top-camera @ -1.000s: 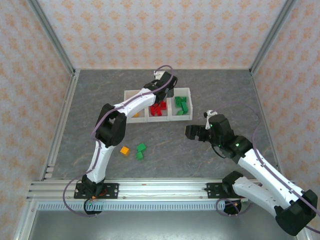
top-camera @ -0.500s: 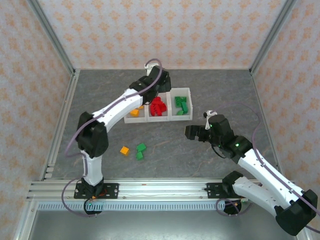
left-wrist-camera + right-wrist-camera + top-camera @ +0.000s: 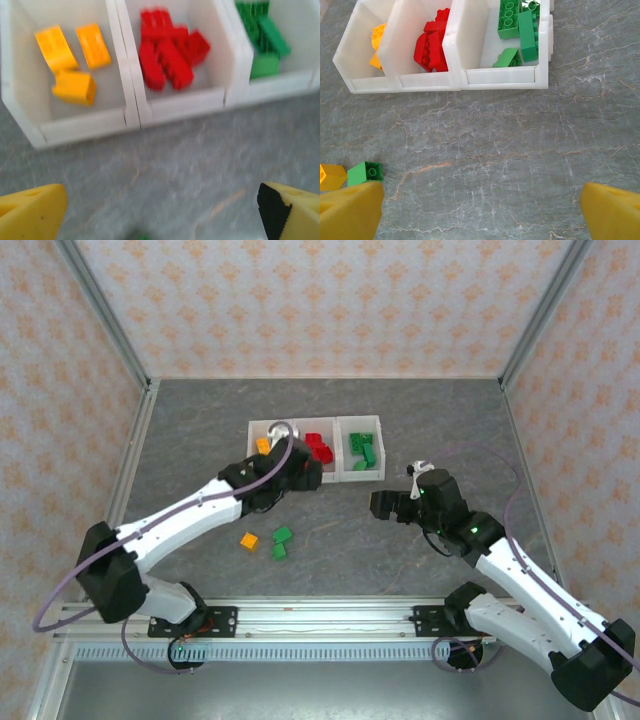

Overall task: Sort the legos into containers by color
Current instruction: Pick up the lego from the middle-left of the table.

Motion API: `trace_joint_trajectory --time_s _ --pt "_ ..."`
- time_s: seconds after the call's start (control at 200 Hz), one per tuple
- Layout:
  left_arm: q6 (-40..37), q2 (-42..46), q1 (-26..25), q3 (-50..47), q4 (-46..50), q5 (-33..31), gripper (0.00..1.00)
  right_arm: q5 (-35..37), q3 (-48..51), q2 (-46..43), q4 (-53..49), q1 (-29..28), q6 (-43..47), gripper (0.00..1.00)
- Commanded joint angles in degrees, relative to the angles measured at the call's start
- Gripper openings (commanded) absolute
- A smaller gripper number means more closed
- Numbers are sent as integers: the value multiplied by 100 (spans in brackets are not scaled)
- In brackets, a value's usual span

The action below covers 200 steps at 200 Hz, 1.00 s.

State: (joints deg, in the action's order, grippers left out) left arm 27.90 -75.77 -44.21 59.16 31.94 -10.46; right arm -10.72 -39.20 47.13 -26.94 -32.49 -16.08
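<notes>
As we scan from the left, we list: one loose orange brick (image 3: 249,539) and two loose green bricks (image 3: 283,535) on the surface (image 3: 450,420); left tool (image 3: 160,212), spread wide, empty, just before the containers (image 3: 82,131); orange legos (image 3: 75,87), red legos (image 3: 167,60) and green legos (image 3: 265,65) in the left, middle and right bins; right tool (image 3: 480,210), spread wide, empty.

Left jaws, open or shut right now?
Open: in the left wrist view, the yellow fingertips sit wide apart at the frame's corners, gripping nothing.
</notes>
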Motion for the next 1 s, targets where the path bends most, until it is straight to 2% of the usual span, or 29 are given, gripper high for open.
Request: trace_joint_trajectory --time_s 0.0,0.055,0.16,0.375,0.561,0.741,0.841,0.996 --pt "-407 463 -413 -475 607 405 99 66 83 5 82 -47 -19 100" --pt "-382 615 -511 -753 619 432 99 88 80 8 75 -47 -27 100" --pt "-503 531 -588 -686 597 758 99 174 70 6 40 -47 -56 100" --pt "-245 -523 -704 -309 1472 98 97 208 88 -31 48 -47 -76 100" --pt "-189 -1285 -951 -224 1439 6 94 208 86 -6 41 -47 -71 100" --pt "-306 -1541 -966 -3 1430 -243 94 208 94 -6 40 -47 -72 100" --pt "-483 -1573 -870 -124 1240 -292 95 215 95 -5 48 -47 -72 100" --pt "-531 -1608 -300 -421 949 45 93 207 93 -3 53 -47 -76 100"
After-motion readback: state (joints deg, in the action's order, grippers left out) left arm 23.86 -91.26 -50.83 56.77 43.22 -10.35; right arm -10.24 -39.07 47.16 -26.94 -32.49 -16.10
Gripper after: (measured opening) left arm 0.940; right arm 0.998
